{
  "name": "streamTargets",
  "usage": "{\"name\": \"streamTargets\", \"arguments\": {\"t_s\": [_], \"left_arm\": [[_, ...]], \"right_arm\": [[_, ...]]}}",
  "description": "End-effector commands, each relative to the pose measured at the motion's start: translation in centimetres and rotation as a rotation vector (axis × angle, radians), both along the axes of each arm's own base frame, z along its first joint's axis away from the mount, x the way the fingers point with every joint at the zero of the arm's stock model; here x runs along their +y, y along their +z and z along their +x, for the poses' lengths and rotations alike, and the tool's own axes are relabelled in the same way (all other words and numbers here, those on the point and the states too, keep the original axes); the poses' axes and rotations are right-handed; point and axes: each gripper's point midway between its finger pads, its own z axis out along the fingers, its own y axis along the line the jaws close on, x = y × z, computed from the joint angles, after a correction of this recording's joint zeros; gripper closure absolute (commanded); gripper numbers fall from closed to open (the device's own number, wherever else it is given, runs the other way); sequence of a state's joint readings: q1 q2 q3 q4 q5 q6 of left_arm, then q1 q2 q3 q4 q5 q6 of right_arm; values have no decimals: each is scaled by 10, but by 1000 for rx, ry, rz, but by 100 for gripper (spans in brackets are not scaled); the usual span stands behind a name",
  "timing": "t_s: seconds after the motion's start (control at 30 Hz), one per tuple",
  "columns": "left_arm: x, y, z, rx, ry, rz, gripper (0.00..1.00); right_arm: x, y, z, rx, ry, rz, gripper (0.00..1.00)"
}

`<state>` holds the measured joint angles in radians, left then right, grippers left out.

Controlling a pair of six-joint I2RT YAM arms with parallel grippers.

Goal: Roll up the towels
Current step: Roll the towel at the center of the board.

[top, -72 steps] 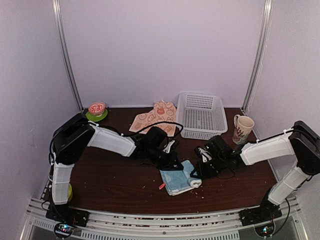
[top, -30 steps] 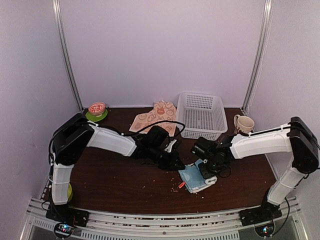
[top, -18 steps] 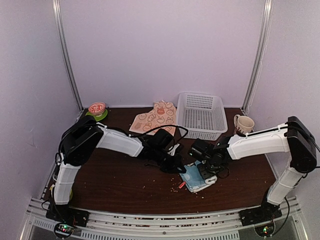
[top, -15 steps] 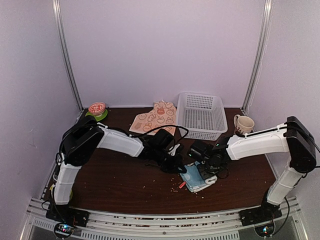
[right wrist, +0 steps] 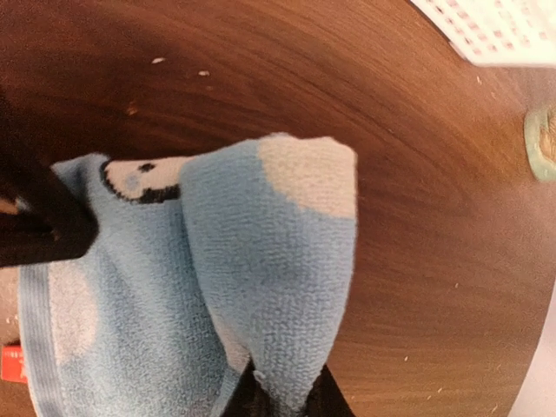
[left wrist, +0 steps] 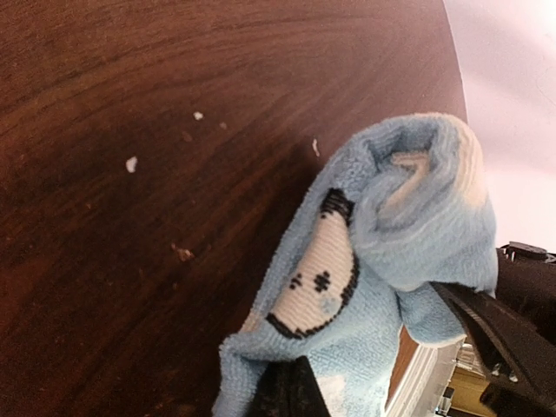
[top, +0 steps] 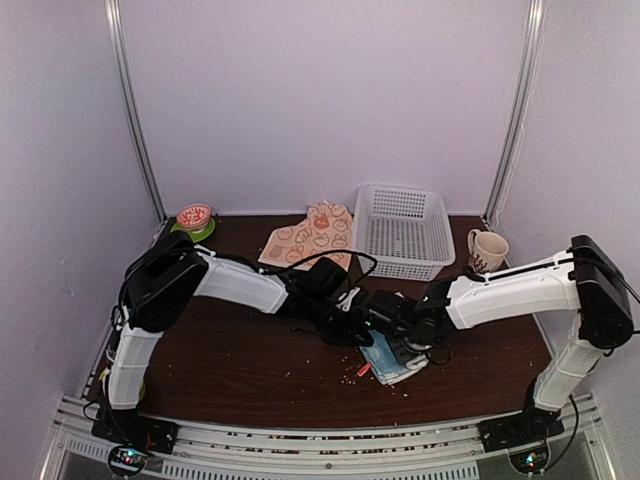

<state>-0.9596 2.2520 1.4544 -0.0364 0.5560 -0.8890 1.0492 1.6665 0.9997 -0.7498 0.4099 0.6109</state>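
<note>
At table (top: pixel 230 372) centre, left gripper (left wrist: pixel 289 391) and right gripper (right wrist: pixel 282 396) clamp blue towel (top: pixel 391 358); basket (top: pixel 401 266), mug (top: pixel 486 250), cream towel (top: pixel 312 232) behind.

Dark wood table (top: pixel 230 365), speckled with pale crumbs (left wrist: pixel 131 163), enclosed by plain lilac-white walls (top: pixel 330 100). A metal post (top: pixel 135 110) rises at 10 o'clock, another at 2 o'clock. A ridged metal rail (top: pixel 330 440) spans 6 o'clock.

Front towel (top: pixel 388 358) central, rear towel (top: pixel 310 237) behind it, basket (top: pixel 403 232) right of that, mug (top: pixel 486 250) seemingly right of basket
</note>
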Motion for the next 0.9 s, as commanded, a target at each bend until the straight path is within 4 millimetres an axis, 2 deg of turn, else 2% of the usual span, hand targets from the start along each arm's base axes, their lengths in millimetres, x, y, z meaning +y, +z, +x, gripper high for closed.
{"name": "streamTargets", "arguments": {"t_s": [0.0,0.23,0.5,0.63,0.77,0.87], "left_arm": [[21,-48,-7,49,34,152,100],[23,-45,-9,50,32,144,100],[30,-26,-14,30,29,113,100],[26,-25,-16,46,19,88,100],[23,-21,-16,48,22,65,100],[24,-21,-17,49,21,63,100]], "right_arm": [[7,5,5,-39,6,-41,99],[3,2,5,-68,26,-199,100],[-16,1,9,-146,55,-428,100],[-3,-5,3,-159,112,-496,100],[18,-15,-7,-131,159,-447,99],[27,-20,-13,-103,167,-366,84]]}}
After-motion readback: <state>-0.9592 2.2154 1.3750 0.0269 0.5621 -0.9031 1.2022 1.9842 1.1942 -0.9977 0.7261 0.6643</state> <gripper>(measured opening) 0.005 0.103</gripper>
